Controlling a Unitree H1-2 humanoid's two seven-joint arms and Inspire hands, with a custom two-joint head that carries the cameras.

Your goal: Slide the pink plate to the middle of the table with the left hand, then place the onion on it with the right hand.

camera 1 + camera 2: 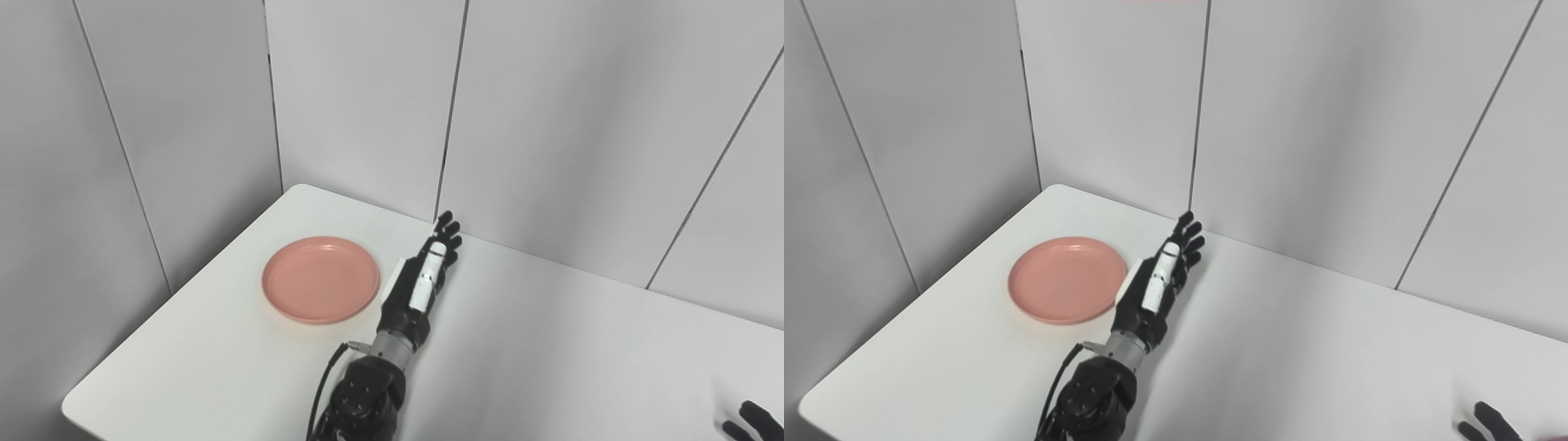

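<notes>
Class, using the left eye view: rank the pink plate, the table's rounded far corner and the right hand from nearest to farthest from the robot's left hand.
1. Pink plate: just beside the left hand, on its left.
2. Table's far corner: beyond the plate, by the wall.
3. Right hand: only fingertips show, at the bottom right edge.

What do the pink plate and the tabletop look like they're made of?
Pink plate: probably plastic or melamine, judging by its even matte colour, soft sheen and thin raised rim. Table: apparently a smooth white laminate or coated board, with uniform faint reflections and a rounded corner.
</notes>
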